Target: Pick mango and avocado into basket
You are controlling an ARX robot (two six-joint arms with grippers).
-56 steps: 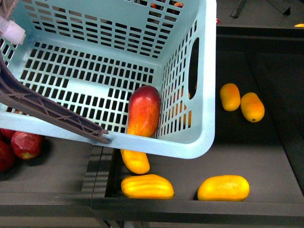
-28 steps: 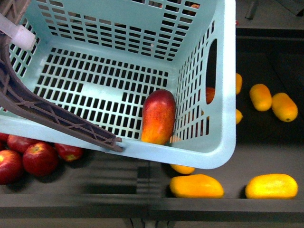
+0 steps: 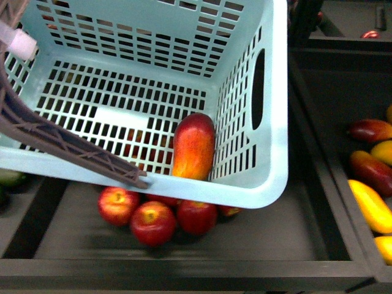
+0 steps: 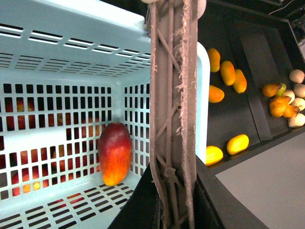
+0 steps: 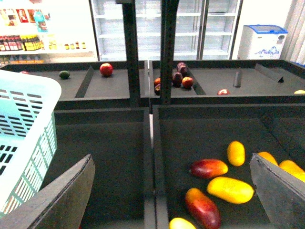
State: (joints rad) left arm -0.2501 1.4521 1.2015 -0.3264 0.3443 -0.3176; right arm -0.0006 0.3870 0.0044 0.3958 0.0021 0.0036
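Straddling basket handle (image 4: 174, 95), left gripper (image 4: 174, 202), seemingly clamped

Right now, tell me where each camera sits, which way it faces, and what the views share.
Front view: on the body, looking down into the basket holding the mango, apples below; no arm shows.
Left wrist view: on the left wrist, facing the basket's handle, clamped in the left gripper.
Right wrist view: on the right wrist, looking across dark bins; the open right gripper frames it.
Front and left wrist views share the mango and basket.
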